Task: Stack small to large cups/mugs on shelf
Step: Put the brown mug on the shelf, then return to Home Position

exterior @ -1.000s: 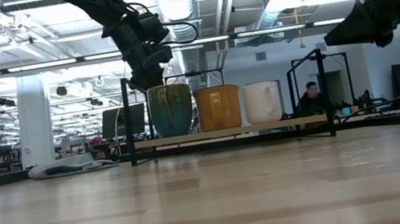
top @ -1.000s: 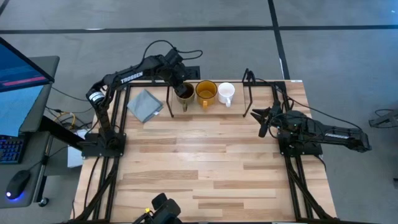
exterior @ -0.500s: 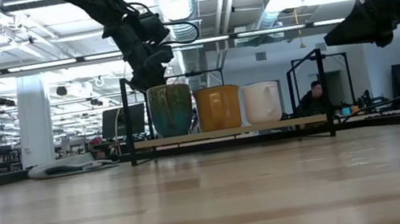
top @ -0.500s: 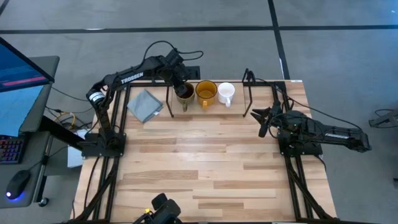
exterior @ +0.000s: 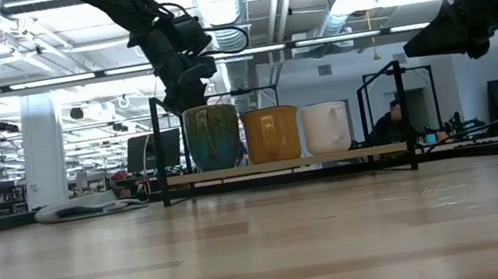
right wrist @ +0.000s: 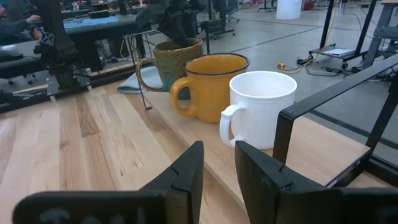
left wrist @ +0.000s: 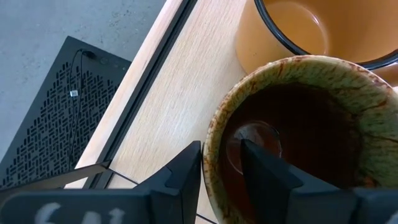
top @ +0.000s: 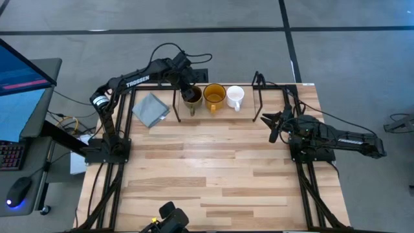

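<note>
Standing in a row on the shelf [top: 259, 97] at the surface's 12 o'clock edge, white mug [top: 235, 97], yellow mug [top: 214, 96] and brown mug [top: 192, 97] appear placed; left hand [left wrist: 221, 168] straddles the brown rim, release done; right hand [right wrist: 214, 168], slightly spread, waits at 3 o'clock.

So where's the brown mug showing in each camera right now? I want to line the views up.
High view: brown mug at the row's left end, under the left gripper.
Low view: leftmost on the shelf, at.
Left wrist view: fills the frame, one finger on each side of its rim.
Right wrist view: farthest mug.
Shared landmark: the yellow mug right beside it.
</note>
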